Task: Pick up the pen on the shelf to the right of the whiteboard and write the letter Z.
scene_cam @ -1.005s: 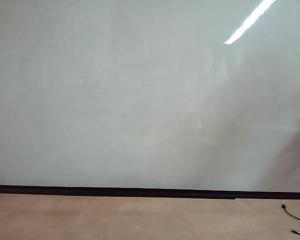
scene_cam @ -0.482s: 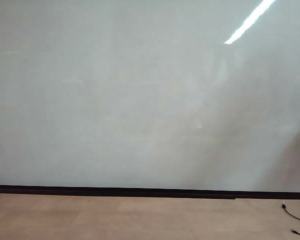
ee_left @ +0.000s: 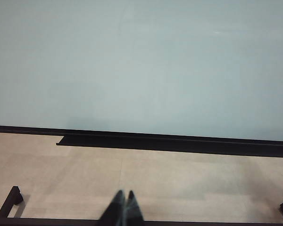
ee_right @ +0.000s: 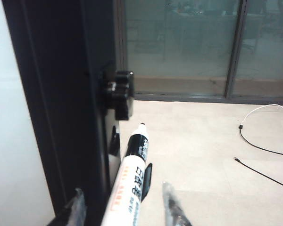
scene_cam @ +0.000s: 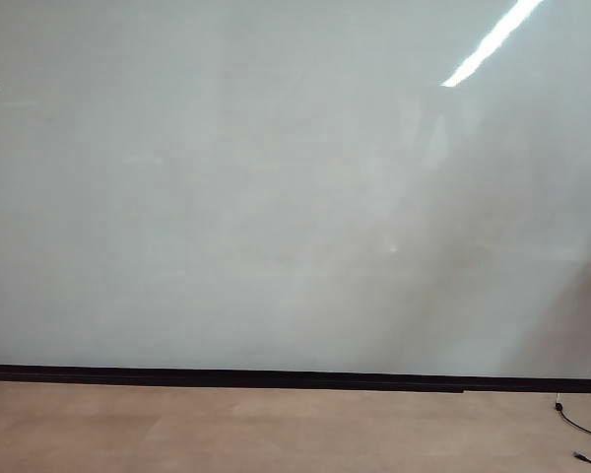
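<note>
- Right gripper [ee_right: 125, 207]: jaws apart, straddling the pen [ee_right: 130, 188] by the whiteboard [scene_cam: 276, 197] right edge, placed for clamping.
- Left gripper [ee_left: 121, 209]: jaws together, parked low, idle.
- Letter Z: not yet written.

Left pincer [ee_left: 122, 207] low over the tan floor [ee_left: 179, 183], fingertips pressed together. Ahead, the whiteboard [ee_left: 141, 66], pale and unmarked, with a dark strip [ee_left: 179, 143] along its lower edge. Black frame feet [ee_left: 9, 201] at either side.

The pen [ee_right: 129, 188] lies between the right hand's [ee_right: 125, 212] fingers, beside the whiteboard [ee_right: 14, 141].
</note>
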Controlling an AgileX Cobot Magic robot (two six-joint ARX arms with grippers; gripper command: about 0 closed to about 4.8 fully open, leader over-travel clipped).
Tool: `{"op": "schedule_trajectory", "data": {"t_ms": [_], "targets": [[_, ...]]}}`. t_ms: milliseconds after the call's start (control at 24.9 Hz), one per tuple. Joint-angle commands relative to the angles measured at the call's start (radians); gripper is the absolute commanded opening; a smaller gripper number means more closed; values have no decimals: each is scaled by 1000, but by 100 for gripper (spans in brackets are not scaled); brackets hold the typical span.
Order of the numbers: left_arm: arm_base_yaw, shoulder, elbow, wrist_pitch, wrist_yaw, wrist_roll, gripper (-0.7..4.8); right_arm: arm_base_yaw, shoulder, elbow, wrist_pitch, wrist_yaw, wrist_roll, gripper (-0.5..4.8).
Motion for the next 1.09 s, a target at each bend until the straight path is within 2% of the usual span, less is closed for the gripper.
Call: {"op": "schedule_trajectory", "data": {"t_ms": [40,362,402,442,482,683,804,1085], "targets": [[0,0,2,5,0,4,-4,1,-3,2,16,-6,3,208],[0,0,2,5,0,4,-4,3,-3,2,16,-6,3,196],[0,0,2,5,0,4,-5,3,-3,2,16,-6,3,154],[0,0,2,5,0,4,-4,3,-3,2,16,-9,3,54],[0,0,2,5,0,4,-4,3,-3,2,17,-15,3,-17],[0,0,2,6,0,4,-5,9,-4,3,17,-18,4,-9],[0,0,2,5,0,4,-5,8,-12,3,17,14,4,-9],[0,0,2,5,0,4,-4,9,-39,3,17,154,8,-9]]}}
